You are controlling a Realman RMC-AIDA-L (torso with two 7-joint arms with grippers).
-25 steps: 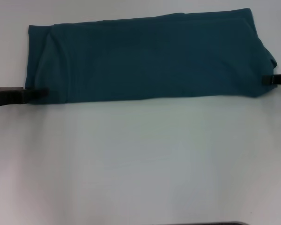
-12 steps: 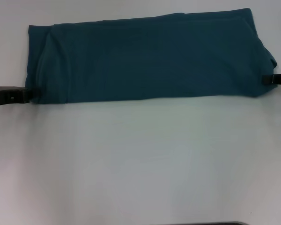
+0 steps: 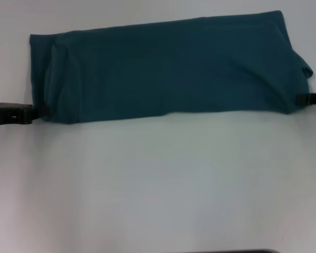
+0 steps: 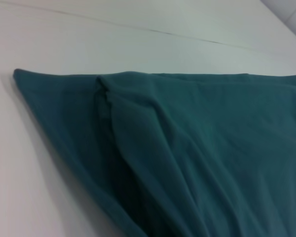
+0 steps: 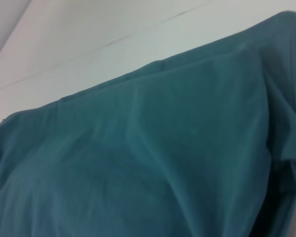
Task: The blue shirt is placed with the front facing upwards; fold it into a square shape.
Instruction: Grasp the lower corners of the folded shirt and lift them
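Reaching in from opposite ends, the left gripper (image 3: 41, 111) and right gripper (image 3: 301, 98) pinched the near corners of the blue shirt (image 3: 163, 68), apparently mid-fold, and next needed to together drag it toward the near edge.

I am counting one blue shirt (image 3: 168, 66) lying folded into a long band on one white counter (image 3: 158, 179), and nothing else is resting on it. I am seeing two hands, the left hand (image 3: 39, 112) at the shirt's near left corner and the right hand (image 3: 304, 98) at its right end.
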